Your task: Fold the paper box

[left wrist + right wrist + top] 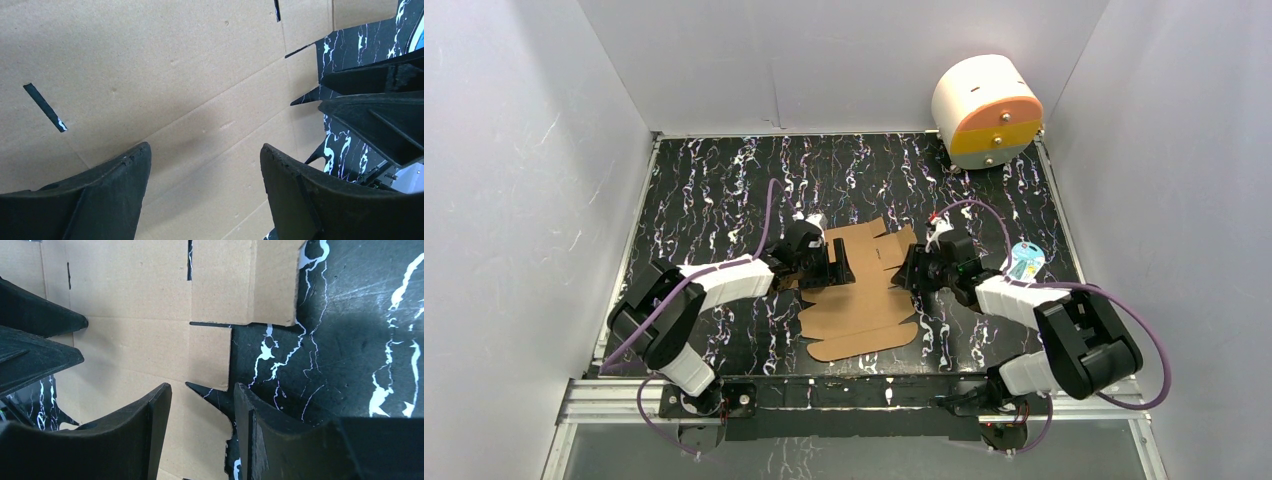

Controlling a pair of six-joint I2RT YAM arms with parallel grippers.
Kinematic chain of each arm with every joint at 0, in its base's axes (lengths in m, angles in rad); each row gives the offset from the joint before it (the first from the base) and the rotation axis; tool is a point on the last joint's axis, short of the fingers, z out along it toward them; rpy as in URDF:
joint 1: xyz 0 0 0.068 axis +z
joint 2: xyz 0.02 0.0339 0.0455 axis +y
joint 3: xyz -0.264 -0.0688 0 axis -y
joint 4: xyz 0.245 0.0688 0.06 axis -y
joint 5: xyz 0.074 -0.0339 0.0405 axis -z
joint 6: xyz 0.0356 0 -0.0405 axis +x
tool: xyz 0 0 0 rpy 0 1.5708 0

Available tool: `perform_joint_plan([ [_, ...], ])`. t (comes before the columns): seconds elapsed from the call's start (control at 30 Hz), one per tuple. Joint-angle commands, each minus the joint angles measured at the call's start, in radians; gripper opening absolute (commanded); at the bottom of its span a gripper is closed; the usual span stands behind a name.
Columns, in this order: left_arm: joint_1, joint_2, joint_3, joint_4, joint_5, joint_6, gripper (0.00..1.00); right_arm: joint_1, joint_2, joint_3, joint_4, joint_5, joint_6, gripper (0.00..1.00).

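Cardboard paper box point(859, 310), edges hidden, possibly ungripped

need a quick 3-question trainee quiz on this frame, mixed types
1. True or false: the paper box is already folded into a carton.
2. Where is the white cylinder? A) far right corner B) near left corner C) on top of the box
3. Fill in: the ___ gripper has one finger over the box and one over bare table.
Key: 1 false, it lies flat; 2 A; 3 right gripper.
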Motion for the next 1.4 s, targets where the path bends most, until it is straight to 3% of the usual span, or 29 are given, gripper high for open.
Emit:
perform_joint_plan([
  [0.0, -0.009, 0.02, -0.007, 0.006, -0.015, -0.005, 0.77, -0.005, 0.036, -0.01, 0.116, -0.047, 0.036, 0.58],
  [0.2, -0.014, 0.045, -0.003, 0.013, -0.012, -0.008, 0.77, -0.005, 0.054, -0.011, 0.153, -0.113, 0.059, 0.55],
  [0.4, -0.018, 0.05, 0.0, 0.015, -0.013, -0.008, 0.77, -0.004, 0.015, 0.017, 0.128, -0.154, 0.04, 0.43],
  [0.6, -0.02, 0.059, 0.004, 0.015, -0.014, -0.011, 0.77, 0.042, -0.012, 0.07, 0.016, -0.069, -0.037, 0.26],
  [0.73, -0.02, 0.063, 0.006, 0.015, -0.014, -0.011, 0.77, 0.104, -0.019, 0.101, -0.044, 0.042, -0.073, 0.21],
  [0.97, -0.023, 0.067, 0.009, 0.016, -0.014, -0.011, 0.77, 0.226, 0.013, 0.172, -0.134, 0.256, -0.132, 0.26],
  [1.23, -0.028, 0.068, 0.012, 0.021, -0.012, -0.014, 0.77, 0.312, 0.072, 0.232, -0.194, 0.394, -0.153, 0.29],
  [1.37, -0.028, 0.055, 0.013, 0.022, -0.018, -0.012, 0.77, 0.318, 0.053, 0.236, -0.198, 0.392, -0.159, 0.31],
])
